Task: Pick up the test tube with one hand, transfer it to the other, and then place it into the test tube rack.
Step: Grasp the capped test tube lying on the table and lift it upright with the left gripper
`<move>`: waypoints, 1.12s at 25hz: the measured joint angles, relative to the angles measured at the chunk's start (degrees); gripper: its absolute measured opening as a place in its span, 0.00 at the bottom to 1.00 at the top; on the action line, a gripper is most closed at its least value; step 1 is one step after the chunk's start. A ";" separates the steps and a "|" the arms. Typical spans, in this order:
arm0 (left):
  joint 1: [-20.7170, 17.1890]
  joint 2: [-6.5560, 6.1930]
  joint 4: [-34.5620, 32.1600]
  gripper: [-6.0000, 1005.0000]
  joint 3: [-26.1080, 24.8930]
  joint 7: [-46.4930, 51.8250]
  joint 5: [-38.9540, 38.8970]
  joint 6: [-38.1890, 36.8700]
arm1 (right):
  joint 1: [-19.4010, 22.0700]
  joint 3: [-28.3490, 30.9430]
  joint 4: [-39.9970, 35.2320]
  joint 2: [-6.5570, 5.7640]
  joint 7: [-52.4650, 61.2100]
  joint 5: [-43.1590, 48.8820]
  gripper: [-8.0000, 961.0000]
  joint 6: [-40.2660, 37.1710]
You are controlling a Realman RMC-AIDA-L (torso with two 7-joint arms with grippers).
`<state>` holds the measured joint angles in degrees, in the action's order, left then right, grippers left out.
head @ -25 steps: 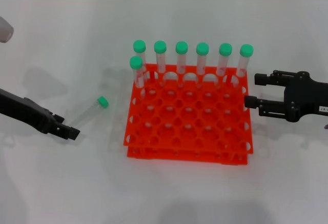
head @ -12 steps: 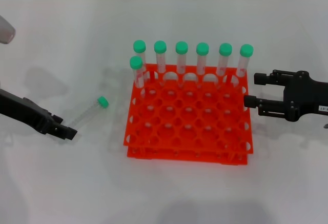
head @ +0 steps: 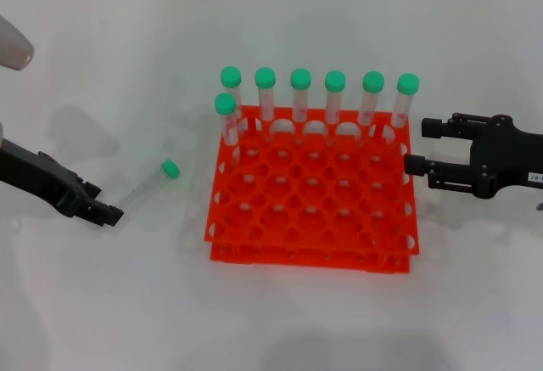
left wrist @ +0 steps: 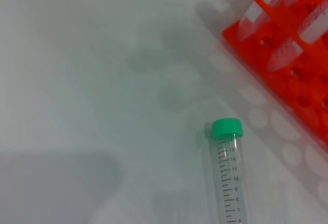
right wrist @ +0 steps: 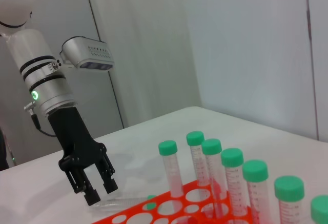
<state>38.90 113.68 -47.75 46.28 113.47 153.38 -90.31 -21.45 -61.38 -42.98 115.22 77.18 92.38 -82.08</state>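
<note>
The test tube (head: 149, 184) lies flat on the white table left of the rack, its green cap (head: 170, 168) pointing toward the rack. It also shows in the left wrist view (left wrist: 229, 178). The orange test tube rack (head: 310, 210) stands in the middle. My left gripper (head: 103, 205) is low over the table just left of the tube's bottom end, apart from it. In the right wrist view the left gripper (right wrist: 101, 192) is open and empty. My right gripper (head: 420, 145) with the white label is open and empty beside the rack's right edge.
Several green-capped tubes (head: 335, 99) stand upright in the rack's back row, and one (head: 226, 120) stands in the second row at the left. The rack's corner shows in the left wrist view (left wrist: 302, 80). A grey rounded object (head: 13, 48) sits at the far left edge.
My left gripper has drifted a little to the left, away from the rack. The lying tube and my right gripper have not moved.
</note>
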 joint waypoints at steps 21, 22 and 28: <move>1.25 0.52 0.32 0.57 3.81 1.10 1.69 1.13 | 0.01 -0.14 0.00 0.00 -0.14 -0.46 0.71 0.51; 1.28 0.58 0.31 0.56 3.82 1.14 1.70 1.14 | 0.01 -0.14 0.00 0.00 -0.15 -0.46 0.71 0.52; 1.42 0.61 0.30 0.51 3.82 2.07 1.70 1.43 | 0.01 -0.14 0.00 0.00 -0.17 -0.46 0.71 0.52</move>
<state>40.31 114.29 -47.44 50.10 115.54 155.08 -88.88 -21.44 -61.52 -42.98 115.22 77.02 91.93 -81.56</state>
